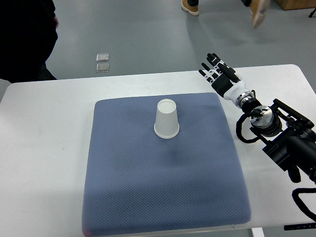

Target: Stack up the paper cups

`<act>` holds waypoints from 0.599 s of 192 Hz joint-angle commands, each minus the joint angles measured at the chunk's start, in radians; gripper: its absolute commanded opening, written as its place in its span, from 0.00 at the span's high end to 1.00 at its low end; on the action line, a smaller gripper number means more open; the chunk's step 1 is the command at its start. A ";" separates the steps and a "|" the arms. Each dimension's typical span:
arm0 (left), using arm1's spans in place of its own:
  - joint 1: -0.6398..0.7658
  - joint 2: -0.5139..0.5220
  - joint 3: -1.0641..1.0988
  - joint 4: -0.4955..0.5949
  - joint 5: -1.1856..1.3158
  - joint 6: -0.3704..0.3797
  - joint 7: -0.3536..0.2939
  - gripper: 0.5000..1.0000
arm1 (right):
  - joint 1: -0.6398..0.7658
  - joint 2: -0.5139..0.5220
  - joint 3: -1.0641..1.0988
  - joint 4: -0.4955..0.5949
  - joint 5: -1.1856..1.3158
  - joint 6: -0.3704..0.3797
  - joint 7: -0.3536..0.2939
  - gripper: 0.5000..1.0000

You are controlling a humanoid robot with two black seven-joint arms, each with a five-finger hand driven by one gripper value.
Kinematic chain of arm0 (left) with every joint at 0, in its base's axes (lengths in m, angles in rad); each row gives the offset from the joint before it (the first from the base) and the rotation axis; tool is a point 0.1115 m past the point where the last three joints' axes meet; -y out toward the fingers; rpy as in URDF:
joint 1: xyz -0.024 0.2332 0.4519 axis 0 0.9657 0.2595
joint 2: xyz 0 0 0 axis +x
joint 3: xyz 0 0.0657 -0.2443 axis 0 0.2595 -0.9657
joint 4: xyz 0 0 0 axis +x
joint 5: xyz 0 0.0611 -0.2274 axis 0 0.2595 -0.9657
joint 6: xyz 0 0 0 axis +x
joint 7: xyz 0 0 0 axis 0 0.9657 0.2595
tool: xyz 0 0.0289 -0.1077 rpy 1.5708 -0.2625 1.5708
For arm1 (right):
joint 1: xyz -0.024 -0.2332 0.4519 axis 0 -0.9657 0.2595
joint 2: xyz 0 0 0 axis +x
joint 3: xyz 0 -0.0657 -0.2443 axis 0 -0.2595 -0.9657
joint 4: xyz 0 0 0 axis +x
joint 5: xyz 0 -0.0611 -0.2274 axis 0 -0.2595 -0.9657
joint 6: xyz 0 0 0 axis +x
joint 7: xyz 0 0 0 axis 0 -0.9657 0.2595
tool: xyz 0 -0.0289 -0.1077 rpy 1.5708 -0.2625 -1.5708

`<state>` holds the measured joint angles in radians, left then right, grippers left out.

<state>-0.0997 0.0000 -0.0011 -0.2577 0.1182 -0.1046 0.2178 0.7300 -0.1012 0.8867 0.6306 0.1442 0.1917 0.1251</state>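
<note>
A white paper cup (pixel 166 119) stands upside down on the upper middle of the blue-grey mat (pixel 163 187). I cannot tell whether it is one cup or several nested together. My right hand (pixel 216 71) reaches over the far right part of the table, past the mat's top right corner, well apart from the cup. Its fingers are spread straight and hold nothing. The right arm (pixel 276 131) runs back to the picture's right edge. My left arm does not show.
The mat lies on a white table (pixel 44 138). Beyond the far edge is grey floor with two small clear items (pixel 102 62). A person in dark clothing (pixel 24 34) stands at top left, and feet (pixel 190 7) show at the top.
</note>
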 commanded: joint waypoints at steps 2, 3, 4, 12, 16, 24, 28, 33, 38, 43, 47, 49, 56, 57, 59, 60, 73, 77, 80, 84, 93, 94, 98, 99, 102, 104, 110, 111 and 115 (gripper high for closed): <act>0.000 0.000 0.001 0.000 0.000 -0.001 0.000 0.00 | 0.000 0.000 0.000 0.001 0.000 -0.002 -0.001 0.15; 0.000 0.000 0.001 0.000 0.000 -0.001 0.000 0.00 | 0.000 0.000 0.000 0.001 0.000 -0.002 -0.001 0.15; 0.000 0.000 0.001 0.000 0.000 -0.001 0.000 0.00 | 0.000 0.000 0.000 0.001 0.000 -0.002 -0.001 0.15; 0.000 0.000 0.001 0.000 0.001 -0.001 0.000 0.00 | 0.000 0.000 0.000 0.001 0.000 -0.002 0.001 0.15; 0.000 0.000 0.001 0.002 0.001 -0.001 0.000 0.00 | 0.000 0.000 -0.002 0.000 0.000 -0.002 -0.001 0.15; 0.000 0.000 0.001 0.002 0.000 -0.001 0.000 0.00 | 0.000 -0.002 -0.002 0.001 0.000 0.000 -0.001 0.15; 0.000 0.000 0.001 0.002 0.000 -0.001 0.000 0.00 | 0.000 -0.002 -0.002 0.001 0.000 0.000 -0.001 0.15; 0.000 0.000 0.000 0.000 0.000 -0.001 0.000 0.00 | 0.000 -0.002 -0.003 0.001 0.000 -0.002 -0.001 0.16; 0.000 0.000 -0.004 0.000 0.000 -0.001 0.000 0.00 | 0.000 -0.002 -0.003 0.001 0.000 -0.002 -0.001 0.15; 0.000 0.000 -0.004 -0.002 0.000 -0.001 0.000 0.00 | 0.000 -0.003 -0.005 0.001 0.000 -0.002 -0.001 0.15; 0.000 0.000 -0.005 -0.002 0.000 -0.001 0.000 0.00 | 0.002 -0.003 -0.005 0.001 0.000 -0.002 -0.001 0.15; 0.000 0.000 -0.005 -0.002 0.000 -0.001 0.000 0.00 | 0.002 -0.003 -0.005 0.001 0.000 -0.002 -0.001 0.15; 0.000 0.000 -0.005 -0.003 0.000 0.000 0.000 0.00 | 0.005 -0.003 -0.006 0.003 0.000 -0.003 -0.001 0.16; 0.000 0.000 -0.005 -0.003 0.000 -0.001 0.000 0.00 | 0.008 -0.003 -0.009 0.004 0.000 -0.005 -0.001 0.16; 0.000 0.000 -0.005 -0.003 0.000 -0.001 0.000 0.00 | 0.009 -0.002 -0.011 0.004 0.000 -0.006 -0.001 0.16; 0.000 0.000 -0.005 -0.003 0.000 -0.001 0.000 0.00 | 0.009 -0.002 -0.011 0.004 0.000 -0.006 -0.001 0.16; 0.000 0.000 -0.005 -0.003 0.000 -0.001 0.000 0.00 | 0.026 0.003 -0.020 0.018 -0.005 -0.012 -0.001 0.16; 0.000 0.000 -0.005 -0.003 0.000 0.000 0.000 0.00 | 0.031 0.003 -0.020 0.024 -0.011 -0.012 -0.001 0.16; 0.000 0.000 -0.007 -0.003 0.000 0.000 0.000 0.00 | 0.031 0.001 -0.022 0.029 -0.015 -0.012 -0.002 0.16; 0.000 0.000 -0.007 -0.003 0.000 -0.001 0.000 0.00 | 0.035 -0.008 -0.025 0.044 -0.035 -0.015 -0.002 0.16; 0.000 0.000 -0.007 -0.003 0.000 -0.001 0.000 0.00 | 0.043 -0.017 -0.028 0.060 -0.071 -0.015 -0.002 0.16; 0.000 0.000 -0.007 -0.005 0.000 -0.001 0.000 0.00 | 0.046 -0.020 -0.028 0.063 -0.080 -0.015 -0.004 0.16; 0.000 0.000 -0.007 -0.005 0.000 0.000 -0.002 0.00 | 0.052 -0.026 -0.028 0.067 -0.098 -0.015 -0.007 0.16; 0.000 0.000 -0.007 -0.005 0.000 0.000 -0.002 0.00 | 0.052 -0.026 -0.028 0.067 -0.098 -0.015 -0.007 0.16; 0.000 0.000 -0.007 -0.005 0.000 -0.001 0.000 0.00 | 0.057 -0.037 -0.029 0.070 -0.115 -0.014 -0.009 0.16; 0.000 0.000 -0.007 -0.003 0.000 -0.001 0.000 0.00 | 0.062 -0.043 -0.029 0.073 -0.123 -0.014 -0.010 0.16; 0.000 0.000 -0.005 -0.003 0.000 -0.001 -0.002 0.00 | 0.075 -0.064 -0.040 0.080 -0.144 -0.014 -0.013 0.16; 0.000 0.000 -0.005 -0.003 0.000 -0.001 -0.002 0.00 | 0.075 -0.064 -0.040 0.080 -0.144 -0.014 -0.013 0.16; 0.000 0.000 -0.005 -0.005 0.000 0.000 0.000 0.00 | 0.089 -0.078 -0.054 0.084 -0.156 -0.014 -0.015 0.16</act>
<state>-0.0997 0.0000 -0.0073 -0.2616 0.1184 -0.1055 0.2178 0.7806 -0.1287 0.8587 0.6930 0.0543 0.1773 0.1186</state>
